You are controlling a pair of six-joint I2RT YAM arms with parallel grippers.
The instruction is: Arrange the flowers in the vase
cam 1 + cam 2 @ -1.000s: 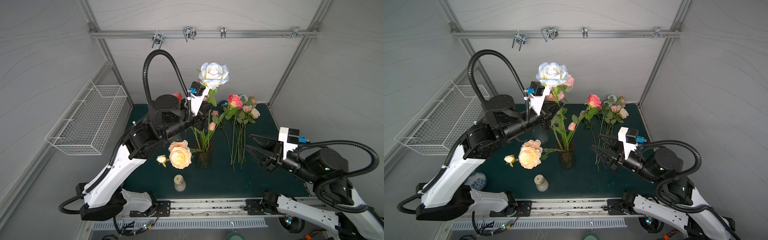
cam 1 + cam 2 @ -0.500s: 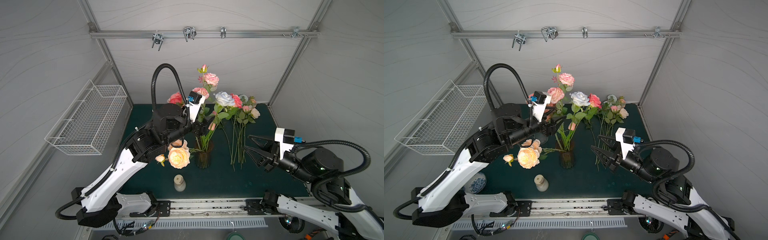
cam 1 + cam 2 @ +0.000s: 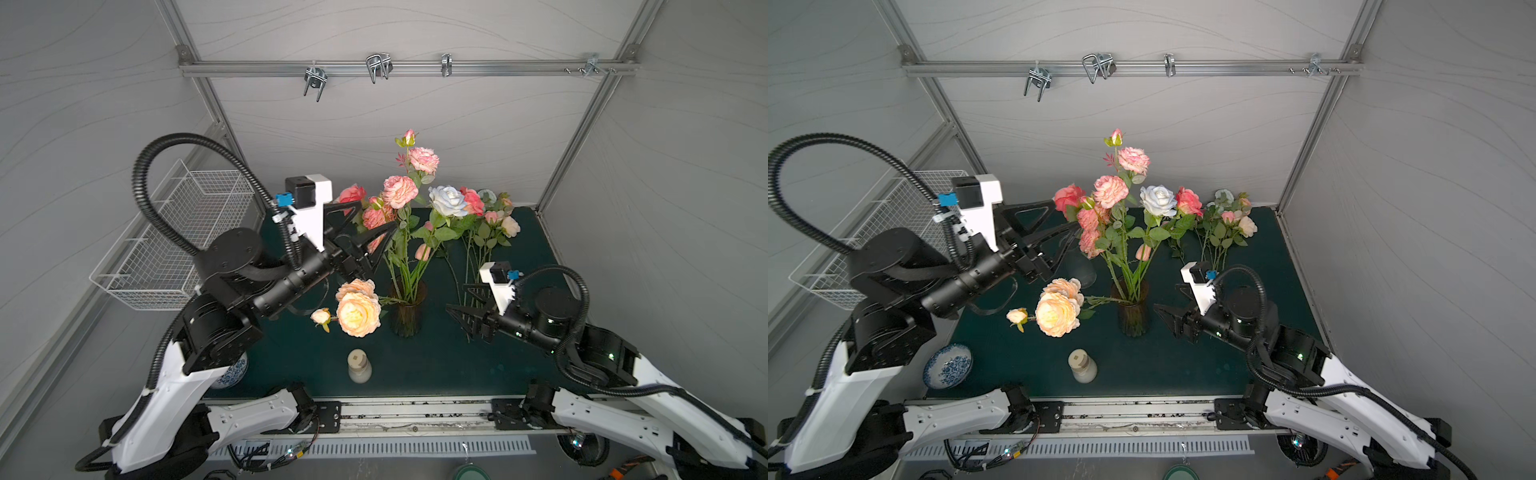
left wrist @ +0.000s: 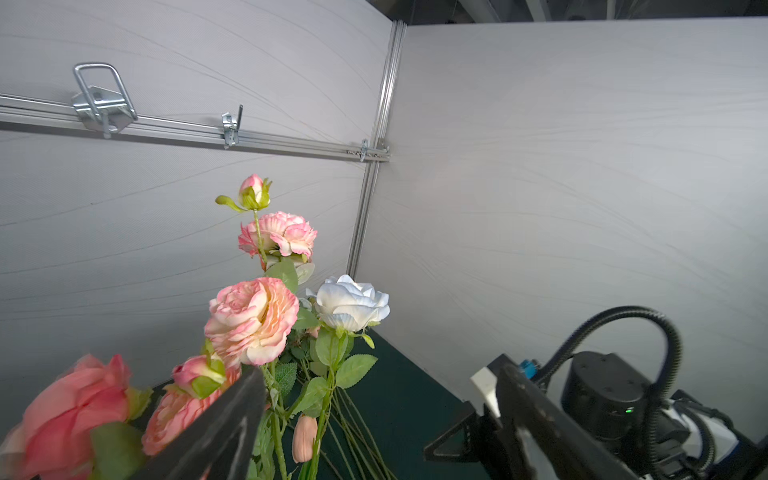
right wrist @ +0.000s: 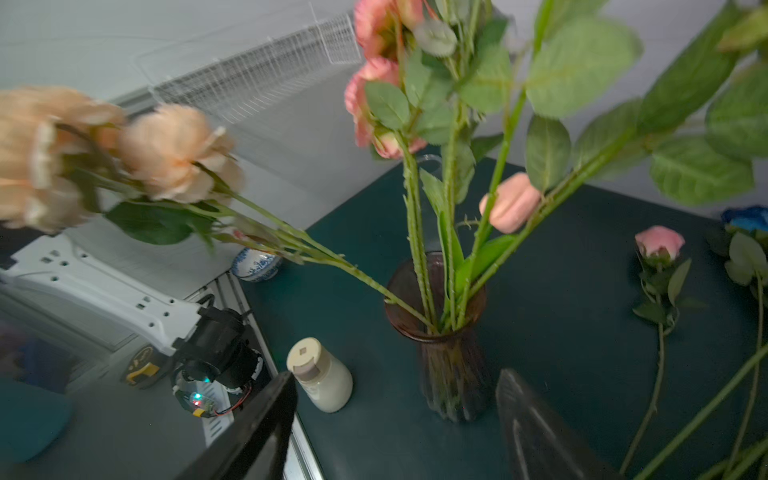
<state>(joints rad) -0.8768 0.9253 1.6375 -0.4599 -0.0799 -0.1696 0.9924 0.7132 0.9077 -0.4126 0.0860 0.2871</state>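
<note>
Left gripper (image 3: 376, 216) open, empty, was just beside the pink blooms (image 3: 400, 191); those and the white rose (image 3: 446, 200) stood in the vase (image 3: 407, 318). Right gripper (image 3: 455, 297) open, empty, was near the loose flowers (image 3: 509, 226) lying on the mat (image 3: 436, 365). Likely step: next pick. Needed: grab one stem low, avoid neighbours.

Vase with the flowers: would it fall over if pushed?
Probably tippy: the vase looks tall and narrow, with long stems standing high above it. The peach blooms lean far out sideways, likely pulling it that way.
</note>
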